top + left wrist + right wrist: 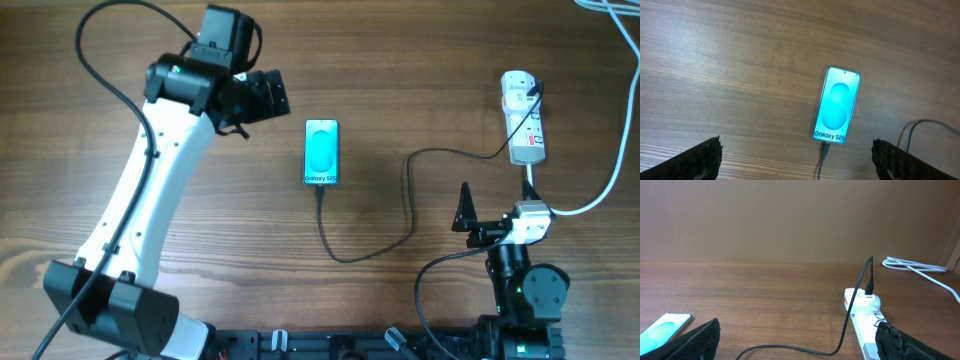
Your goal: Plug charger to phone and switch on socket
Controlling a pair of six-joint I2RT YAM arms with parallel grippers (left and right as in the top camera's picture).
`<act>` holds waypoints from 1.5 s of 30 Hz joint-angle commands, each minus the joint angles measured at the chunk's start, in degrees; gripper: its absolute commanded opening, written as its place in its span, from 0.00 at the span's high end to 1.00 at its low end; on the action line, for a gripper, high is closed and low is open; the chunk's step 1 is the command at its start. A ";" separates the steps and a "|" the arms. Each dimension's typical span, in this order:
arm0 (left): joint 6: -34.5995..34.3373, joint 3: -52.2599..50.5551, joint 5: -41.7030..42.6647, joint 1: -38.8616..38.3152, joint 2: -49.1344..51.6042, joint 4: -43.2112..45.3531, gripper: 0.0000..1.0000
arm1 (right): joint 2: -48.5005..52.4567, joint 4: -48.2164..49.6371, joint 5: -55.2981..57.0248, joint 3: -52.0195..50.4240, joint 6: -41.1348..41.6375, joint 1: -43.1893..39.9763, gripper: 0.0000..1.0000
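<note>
Left gripper [272, 96] hangs spread wide, touching nothing, its two dark fingers [700, 160] sitting at the bottom corners of its wrist view. Just right of it and a little nearer lies the phone [321, 152], flat on the wooden table [400, 60], cyan screen up, well apart from those fingers. Its long axis runs near to far. The short edge with the dark writing is the near one, and it reads "Galaxy S25", though the last digit is small.

The charger [410, 200] meets that near edge, loops nearer, then swings right and away to the socket [524, 118], where its black plug stands on the far end.

Right gripper [498, 218] is likewise spread wide, at the near right of the table, gripping nothing. The socket lies beyond it and slightly right, long axis near to far. A red strip [852, 303] by its far end is too small to read. A thick white cord [920, 268] leaves the socket's near end, curves right and runs off to the far right.
</note>
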 commanded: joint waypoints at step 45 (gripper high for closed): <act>8.20 -59.84 4.83 4.26 -48.26 35.87 0.00 | -0.72 0.20 0.72 -0.09 -1.01 -0.13 0.00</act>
